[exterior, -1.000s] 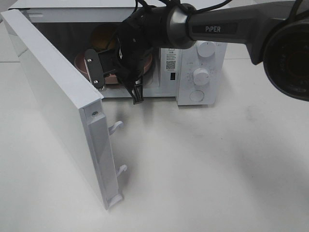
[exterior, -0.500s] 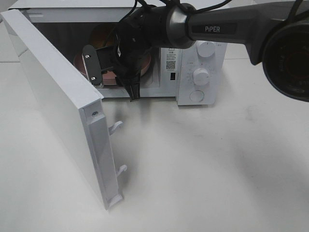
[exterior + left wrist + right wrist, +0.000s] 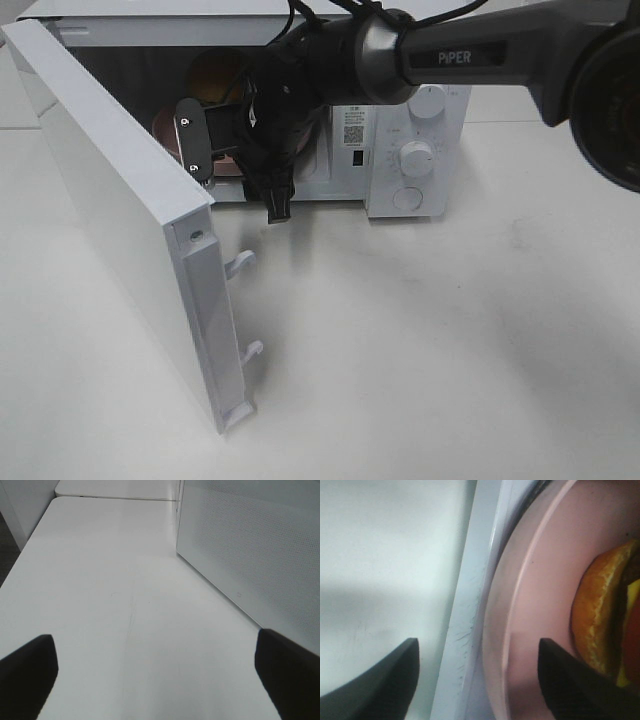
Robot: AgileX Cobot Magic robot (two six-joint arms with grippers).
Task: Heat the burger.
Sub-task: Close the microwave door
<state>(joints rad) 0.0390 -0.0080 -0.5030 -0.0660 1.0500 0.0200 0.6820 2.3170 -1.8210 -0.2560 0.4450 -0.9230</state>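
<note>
Over the last second the right claw (image 3: 477,649) had kept its fingers wide apart, and the right arm (image 3: 470,58) had shifted a little toward the right of the high view. The pink plate (image 3: 535,605) sat where it had been, inside the microwave (image 3: 420,190).

The right claw stood wide and held nothing. In the wrist view its two dark fingertips (image 3: 385,680) flanked the plate's near rim and the white front sill of the cavity, and neither visibly touched the plate. From above, the claw was at the mouth of the oven, partly hiding the plate.

The burger (image 3: 600,625) lay on the plate inside the cavity, set in from the rim. Its golden-brown bun, a dark layer and a strip of yellow showed at the edge of the wrist view. In the high view only its brown dome showed, behind the arm.

The microwave's door (image 3: 110,200) stood swung out toward the left of the high view, its latch hooks facing the opening. Two knobs (image 3: 415,157) sat on the control panel at the right.

The left claw (image 3: 155,675) was also wide and empty, over the bare white table (image 3: 100,580), near the oven's perforated side wall.
</note>
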